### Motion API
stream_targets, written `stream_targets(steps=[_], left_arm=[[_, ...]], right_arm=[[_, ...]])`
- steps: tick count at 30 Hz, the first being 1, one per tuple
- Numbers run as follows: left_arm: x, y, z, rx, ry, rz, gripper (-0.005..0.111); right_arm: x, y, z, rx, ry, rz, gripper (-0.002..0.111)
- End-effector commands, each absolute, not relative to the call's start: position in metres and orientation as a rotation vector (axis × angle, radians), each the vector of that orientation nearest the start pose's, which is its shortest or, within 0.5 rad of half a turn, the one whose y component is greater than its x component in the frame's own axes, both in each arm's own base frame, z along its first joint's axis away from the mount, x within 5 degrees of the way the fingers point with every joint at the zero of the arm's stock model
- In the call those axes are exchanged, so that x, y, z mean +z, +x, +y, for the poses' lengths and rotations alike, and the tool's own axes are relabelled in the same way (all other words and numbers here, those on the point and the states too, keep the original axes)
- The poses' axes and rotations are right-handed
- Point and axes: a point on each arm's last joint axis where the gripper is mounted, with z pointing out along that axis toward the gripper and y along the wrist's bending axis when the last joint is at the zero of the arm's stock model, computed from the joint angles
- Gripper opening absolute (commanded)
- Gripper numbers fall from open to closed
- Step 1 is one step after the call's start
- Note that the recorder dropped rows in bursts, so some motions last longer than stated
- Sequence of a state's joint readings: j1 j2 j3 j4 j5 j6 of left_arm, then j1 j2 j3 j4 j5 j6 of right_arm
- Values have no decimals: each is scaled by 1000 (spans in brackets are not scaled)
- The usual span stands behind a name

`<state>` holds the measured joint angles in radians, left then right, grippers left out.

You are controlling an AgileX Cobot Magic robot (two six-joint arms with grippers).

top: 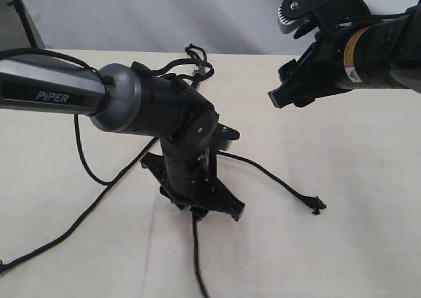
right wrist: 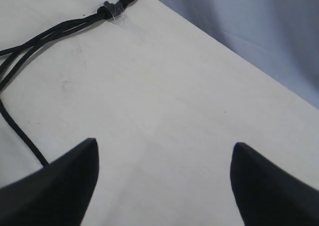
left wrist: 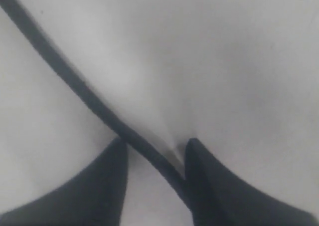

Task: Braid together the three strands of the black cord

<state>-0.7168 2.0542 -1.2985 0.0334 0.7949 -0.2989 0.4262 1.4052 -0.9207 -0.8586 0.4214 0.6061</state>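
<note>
A: Largest first: the table (top: 368, 179). The black cord (top: 196, 62) has its bound end (right wrist: 110, 10) at the far side. The three strands (top: 276, 179) fan out loose, with no braid yet.
B: The left gripper (left wrist: 155, 147)?
A: It's down on the table, jaws apart astride one strand (left wrist: 75, 81), which touches one finger but isn't clamped. It's likely set to pinch that strand and carry it across.
B: And the right gripper (right wrist: 164, 148)?
A: Raised, wide open and empty, well apart from the cord. Probably waiting its turn.
</note>
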Motion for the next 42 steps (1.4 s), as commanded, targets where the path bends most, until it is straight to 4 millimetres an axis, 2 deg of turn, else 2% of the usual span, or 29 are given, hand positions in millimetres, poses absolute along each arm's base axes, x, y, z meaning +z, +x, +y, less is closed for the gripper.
stream_targets(steps=[1,7,11,16,19,24,28,32,34,36,38,42], left_arm=[[124,283,-245,49,798,3022,1],[152,283,-237,125,859,2938,1],[168,284,-221,301,905,2850,1],[163,280,-196,564,1047,2732,1],[153,281,-185,610,1050,2702,1],[128,293,-149,463,960,2708,1],[115,293,-134,364,922,2701,1],[108,280,-139,243,803,2793,1],[106,268,-154,118,820,2852,1],[109,250,-179,-54,961,2845,1],[118,239,-195,-114,975,2817,1],[143,249,-182,-62,876,2744,1]], right_arm=[[278,283,97,-219,-529,2142,70],[278,283,97,-219,-529,2142,70],[278,283,97,-215,-532,2140,70],[278,283,98,-210,-529,2141,70],[278,283,98,-206,-525,2143,70],[278,283,98,-206,-525,2143,70],[278,283,98,-202,-527,2139,70],[277,283,104,-139,-557,2098,70],[277,284,105,-129,-559,2091,70],[277,284,105,-129,-559,2091,70],[277,284,105,-129,-559,2091,70],[277,283,103,-141,-554,2101,70]])
